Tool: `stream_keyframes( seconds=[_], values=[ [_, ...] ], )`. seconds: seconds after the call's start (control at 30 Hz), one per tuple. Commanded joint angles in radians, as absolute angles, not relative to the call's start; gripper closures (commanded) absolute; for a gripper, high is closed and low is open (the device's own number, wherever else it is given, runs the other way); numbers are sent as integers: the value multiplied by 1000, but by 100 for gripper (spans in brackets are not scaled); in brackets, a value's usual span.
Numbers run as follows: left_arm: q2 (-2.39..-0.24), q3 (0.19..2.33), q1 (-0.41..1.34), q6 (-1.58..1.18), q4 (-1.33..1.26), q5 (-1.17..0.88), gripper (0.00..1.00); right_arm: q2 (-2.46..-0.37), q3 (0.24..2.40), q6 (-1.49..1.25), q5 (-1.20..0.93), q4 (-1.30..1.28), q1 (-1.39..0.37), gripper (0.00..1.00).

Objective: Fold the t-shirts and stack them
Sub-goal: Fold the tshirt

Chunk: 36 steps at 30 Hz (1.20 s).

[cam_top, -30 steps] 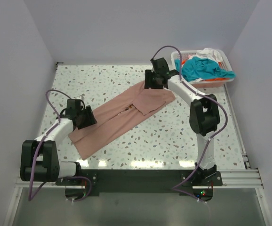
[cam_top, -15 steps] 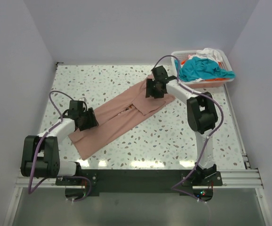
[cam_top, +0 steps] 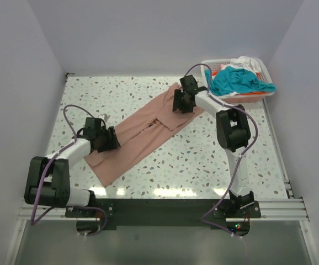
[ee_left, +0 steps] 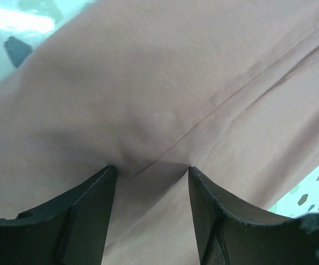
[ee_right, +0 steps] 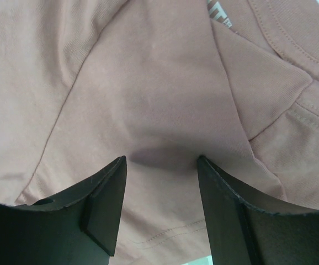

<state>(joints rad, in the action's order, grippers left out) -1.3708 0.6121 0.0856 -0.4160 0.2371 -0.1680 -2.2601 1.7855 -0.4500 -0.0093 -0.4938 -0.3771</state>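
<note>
The left fingers [ee_left: 85,218] have slid rightward, dragging the salmon t-shirt [cam_top: 143,130] with them.

The salmon-pink t-shirt [cam_top: 143,130] mid-frame covers a white table [cam_top: 203,160] flecked with dark terrazzo, while upper right a white lattice basket [cam_top: 216,61] shows a teal t-shirt [cam_top: 237,80], white cloth [cam_top: 249,62] and orange cloth [cam_top: 246,94].

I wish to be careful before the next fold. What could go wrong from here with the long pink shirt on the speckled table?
1. The left gripper and right gripper press open onto the dusty salmon-pink cloth t-shirt, which puckers between their fingers. Closing may pinch only the top layer, so the fold could come apart.
2. The right gripper works close to the white plastic lattice basket. Its arm might snag the teal t-shirt heaped there.
</note>
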Motion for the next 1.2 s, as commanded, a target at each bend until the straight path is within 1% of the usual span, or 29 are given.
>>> stream_keyframes(
  seconds=[0.0, 0.17, 0.37, 0.57, 0.83, 0.97, 1.17],
  values=[
    [-1445, 609, 123, -385, 301, -247, 40, -2367, 1865, -453, 47, -540, -350, 42],
    [-1499, 638, 153, -382, 305, -297, 40, -2460, 1986, -442, 67, -583, -325, 42],
    [-1580, 678, 216, -354, 308, -348, 41, -2566, 2199, -430, 67, -644, -302, 42],
    [-1638, 692, 271, -337, 313, -380, 41, -2640, 2316, -414, 71, -663, -293, 41],
    [-1686, 684, 379, -336, 296, -446, 41, -2672, 2353, -417, 51, -643, -293, 40],
    [-1678, 683, 416, -354, 298, -454, 41, -2671, 2356, -425, 26, -614, -295, 36],
    [-1629, 690, 439, -406, 382, -361, 40, -2658, 2352, -433, 20, -604, -299, 36]
  ],
)
